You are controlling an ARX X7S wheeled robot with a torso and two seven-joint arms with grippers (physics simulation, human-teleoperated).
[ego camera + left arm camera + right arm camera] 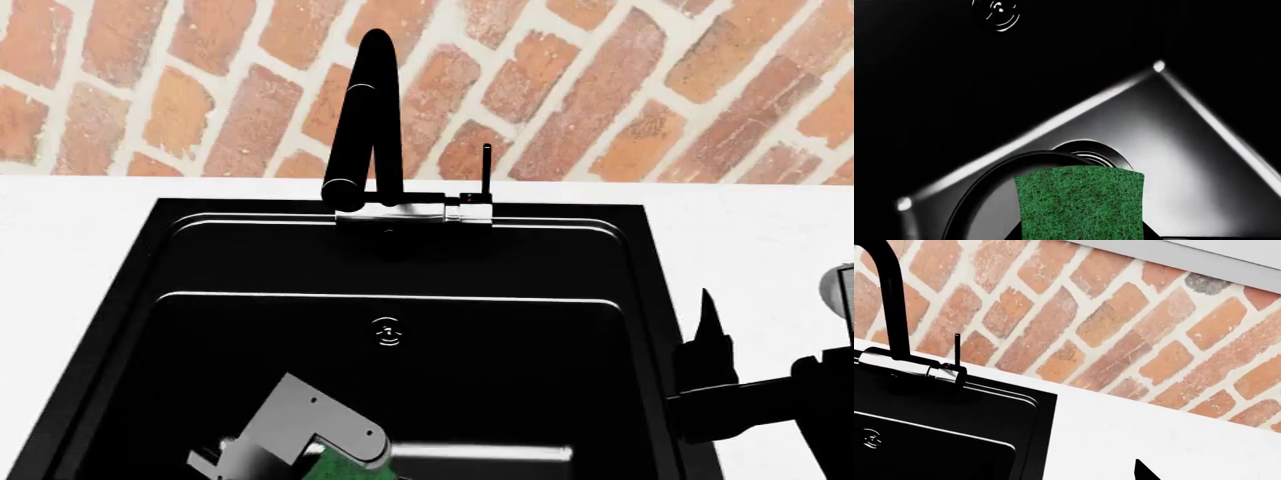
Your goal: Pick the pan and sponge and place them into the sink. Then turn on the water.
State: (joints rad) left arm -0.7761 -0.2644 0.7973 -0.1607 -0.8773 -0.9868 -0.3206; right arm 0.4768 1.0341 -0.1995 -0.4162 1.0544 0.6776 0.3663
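Sponge held over the sink

The left gripper is clamped on the sponge above the pan in the sink (pan visible only by left wrist); right gripper state unclear, beside the sink's right edge.

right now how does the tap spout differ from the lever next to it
The tap spout is tall, thick and arched, bending over toward the sink; the lever is thin, short and straight, standing upright. The spout rises toward the left end of the steel base, the lever from its right end. The spout reaches far higher up the brick wall than the lever. Both are black and sit on the same base.
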